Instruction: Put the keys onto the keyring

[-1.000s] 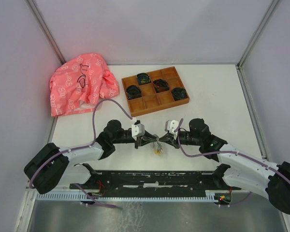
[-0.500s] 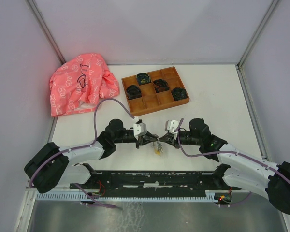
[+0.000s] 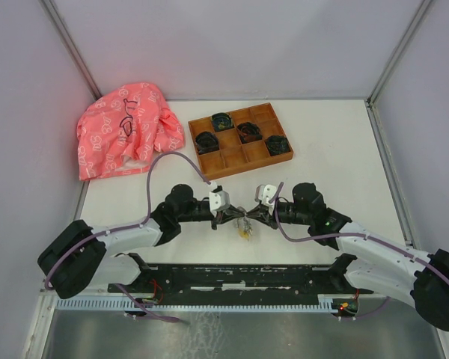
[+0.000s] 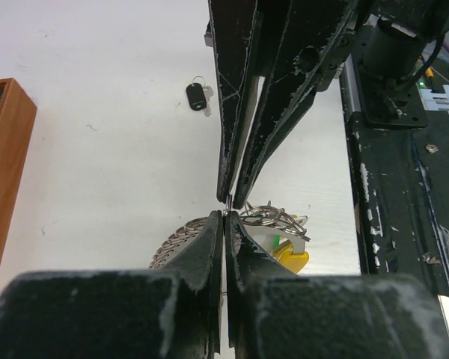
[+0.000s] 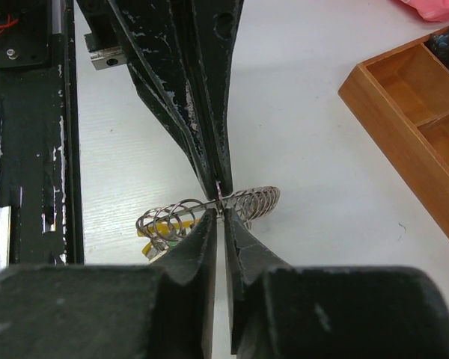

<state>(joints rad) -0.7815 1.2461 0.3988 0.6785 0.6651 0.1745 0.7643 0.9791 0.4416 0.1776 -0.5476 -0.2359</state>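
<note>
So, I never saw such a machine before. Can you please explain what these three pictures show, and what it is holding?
Two robot arms are bolted at the near edge of a white table. One picture looks down from above; the other two come from a camera on each wrist. The left gripper and the right gripper meet tip to tip, both jaws pinched on the keyring, a coiled wire ring with a yellow tag. A black key lies loose on the table. Further back are a wooden tray and a pink cloth.
</note>
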